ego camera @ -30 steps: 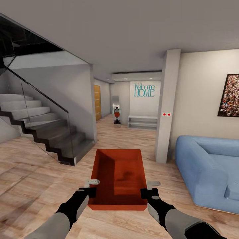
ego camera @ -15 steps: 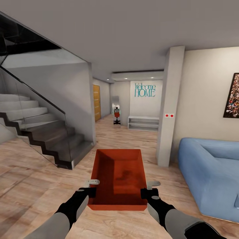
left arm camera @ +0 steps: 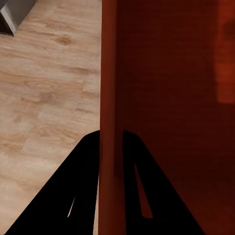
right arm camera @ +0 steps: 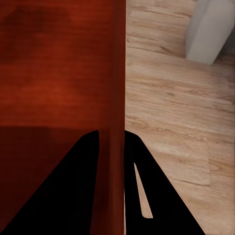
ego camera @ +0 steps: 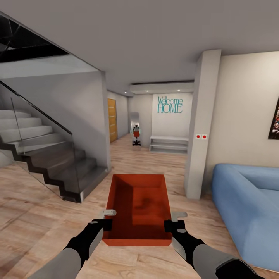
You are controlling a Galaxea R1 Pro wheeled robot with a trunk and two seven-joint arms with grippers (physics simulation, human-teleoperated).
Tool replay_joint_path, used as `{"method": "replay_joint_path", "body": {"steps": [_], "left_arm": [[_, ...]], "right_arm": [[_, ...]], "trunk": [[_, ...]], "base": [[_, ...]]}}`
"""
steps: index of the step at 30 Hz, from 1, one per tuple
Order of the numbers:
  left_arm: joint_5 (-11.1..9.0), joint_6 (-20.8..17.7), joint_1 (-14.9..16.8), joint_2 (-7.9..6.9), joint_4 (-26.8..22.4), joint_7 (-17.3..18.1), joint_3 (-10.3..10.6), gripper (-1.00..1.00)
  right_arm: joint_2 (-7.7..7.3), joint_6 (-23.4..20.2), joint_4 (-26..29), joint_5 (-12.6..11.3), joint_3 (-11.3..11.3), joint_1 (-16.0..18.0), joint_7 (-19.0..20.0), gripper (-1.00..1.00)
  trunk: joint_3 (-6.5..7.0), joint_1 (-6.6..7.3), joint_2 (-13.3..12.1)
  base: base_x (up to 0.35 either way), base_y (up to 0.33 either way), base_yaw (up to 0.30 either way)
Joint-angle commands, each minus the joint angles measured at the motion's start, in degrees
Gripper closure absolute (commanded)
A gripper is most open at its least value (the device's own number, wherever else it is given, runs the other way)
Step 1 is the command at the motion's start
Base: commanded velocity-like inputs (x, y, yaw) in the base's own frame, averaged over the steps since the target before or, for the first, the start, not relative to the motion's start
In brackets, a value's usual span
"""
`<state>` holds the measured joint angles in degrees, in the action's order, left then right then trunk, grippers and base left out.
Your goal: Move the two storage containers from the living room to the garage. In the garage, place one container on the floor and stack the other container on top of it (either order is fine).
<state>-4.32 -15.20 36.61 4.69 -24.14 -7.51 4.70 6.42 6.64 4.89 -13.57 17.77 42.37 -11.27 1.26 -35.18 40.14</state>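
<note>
Storage container (ego camera: 137, 209), orange-red, open-topped, smooth-walled, left pincer (ego camera: 102, 224) and right pincer (ego camera: 171, 225) clamping its side walls

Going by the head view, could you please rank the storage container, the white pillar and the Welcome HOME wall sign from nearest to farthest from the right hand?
1. Storage container: gripped at its side wall by the right hand.
2. White pillar: ahead, to the right.
3. Welcome HOME sign: on the far hallway wall.

Home living room, blue sofa (ego camera: 248, 209), staircase (ego camera: 46, 155), "Welcome HOME" wall lettering (ego camera: 169, 105)
</note>
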Motion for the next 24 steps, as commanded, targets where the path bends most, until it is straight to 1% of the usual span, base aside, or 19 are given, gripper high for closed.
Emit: {"method": "replay_joint_path", "body": {"steps": [1, 24], "left_arm": [[-0.2, -0.4, 0.0, -1.09, -0.2, -0.7, -4.1, 1.00], [-0.2, -0.4, 0.0, -1.17, -0.2, -0.7, -4.1, 1.00]], "right_arm": [[0.00, 0.1, 0.0, -0.5, -0.3, 0.0, 0.1, 1.00], [-0.01, 0.1, 0.0, -0.5, -0.3, 0.0, 0.1, 1.00]], "trunk": [[-0.01, -0.05, 0.0], [-0.01, -0.05, 0.0]], "base": [[0.323, 0.000, 0.000], [0.323, 0.000, 0.000]]}}
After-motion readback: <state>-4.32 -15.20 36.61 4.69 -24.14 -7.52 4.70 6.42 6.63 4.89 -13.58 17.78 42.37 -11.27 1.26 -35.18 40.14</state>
